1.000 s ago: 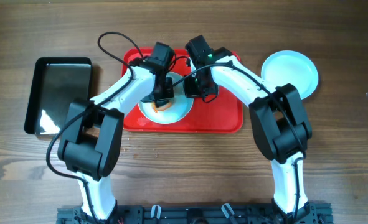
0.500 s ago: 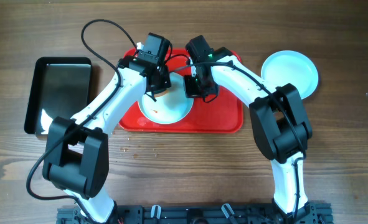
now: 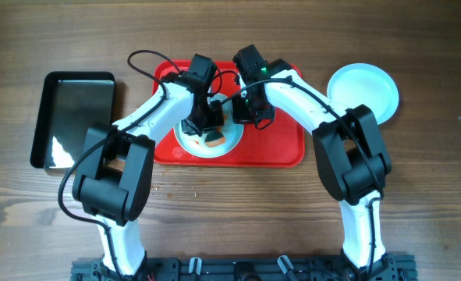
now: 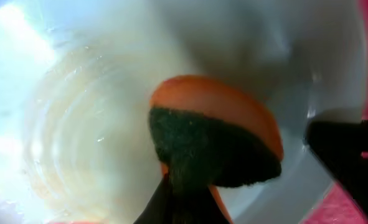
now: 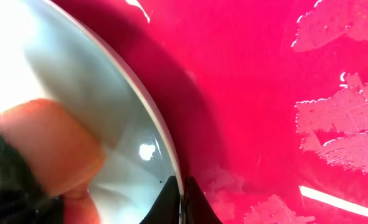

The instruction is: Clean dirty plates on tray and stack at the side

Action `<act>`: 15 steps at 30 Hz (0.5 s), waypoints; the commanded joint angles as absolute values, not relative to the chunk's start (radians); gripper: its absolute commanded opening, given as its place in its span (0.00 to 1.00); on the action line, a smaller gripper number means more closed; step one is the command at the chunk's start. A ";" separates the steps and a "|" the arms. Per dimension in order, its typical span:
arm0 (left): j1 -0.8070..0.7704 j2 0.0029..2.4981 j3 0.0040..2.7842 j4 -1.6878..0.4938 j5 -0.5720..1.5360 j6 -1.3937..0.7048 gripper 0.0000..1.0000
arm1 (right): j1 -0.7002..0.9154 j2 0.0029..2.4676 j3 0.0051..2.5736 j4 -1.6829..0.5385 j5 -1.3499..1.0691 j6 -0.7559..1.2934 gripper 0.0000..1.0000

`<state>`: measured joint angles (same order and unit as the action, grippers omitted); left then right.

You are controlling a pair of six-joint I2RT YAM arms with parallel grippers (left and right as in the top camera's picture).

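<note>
Left wrist, left jaws clamping sponge (image 4: 233, 118) on plate (image 4: 78, 124), right jaws pinching rim.

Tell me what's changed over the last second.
The left gripper, shut on the sponge, swept to the far side of the plate, then back to its near right. The right gripper stayed on the plate's rim; tray and side plate unchanged.
</note>
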<state>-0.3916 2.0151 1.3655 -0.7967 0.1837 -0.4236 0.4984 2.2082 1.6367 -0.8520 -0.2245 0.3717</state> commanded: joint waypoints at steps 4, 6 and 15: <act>-0.381 2.044 1.355 -0.918 -0.195 -0.397 0.04 | 0.500 2.225 1.615 -0.862 -0.200 0.366 0.04; -0.381 2.044 1.355 -0.918 -0.296 -0.397 0.04 | 0.500 2.225 1.615 -0.865 -0.199 0.366 0.04; -0.381 2.043 1.356 -0.699 -0.701 -0.400 0.04 | 0.500 2.225 1.615 -0.867 -0.200 0.367 0.04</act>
<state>-0.3992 2.0209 1.3666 -0.7731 -0.5072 -0.4015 0.5106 2.2082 1.6367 -0.8463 -0.2474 0.3744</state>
